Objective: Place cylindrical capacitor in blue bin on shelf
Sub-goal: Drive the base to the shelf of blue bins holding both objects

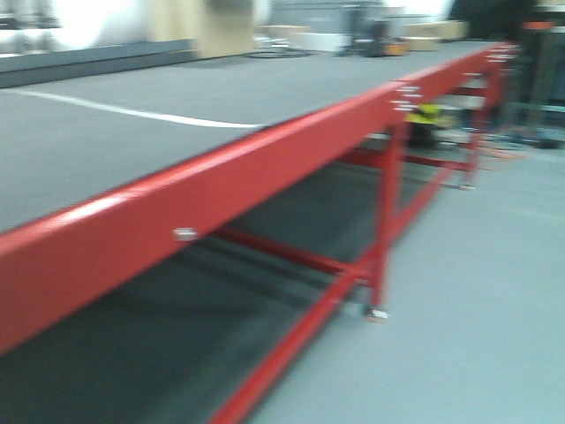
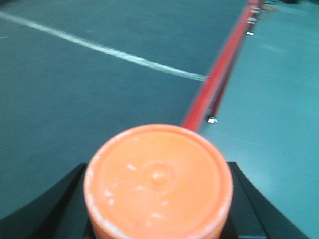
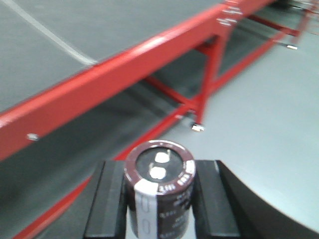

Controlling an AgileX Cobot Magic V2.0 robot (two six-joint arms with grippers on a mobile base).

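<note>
Within right gripper (image 3: 160,201) | cylindrical capacitor (image 3: 160,185) clamped; axis upright, terminals up | left gripper (image 2: 157,211) clamps orange cylinder (image 2: 158,180)

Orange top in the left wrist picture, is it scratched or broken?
Just scuffed: the orange cylinder has pale flecks on its top and a whitish worn rim. No crack shows, though the view is blurry.

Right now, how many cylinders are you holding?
2: an orange cylinder in the left claw, and the capacitor in the right claw. No others show in any view.
</note>
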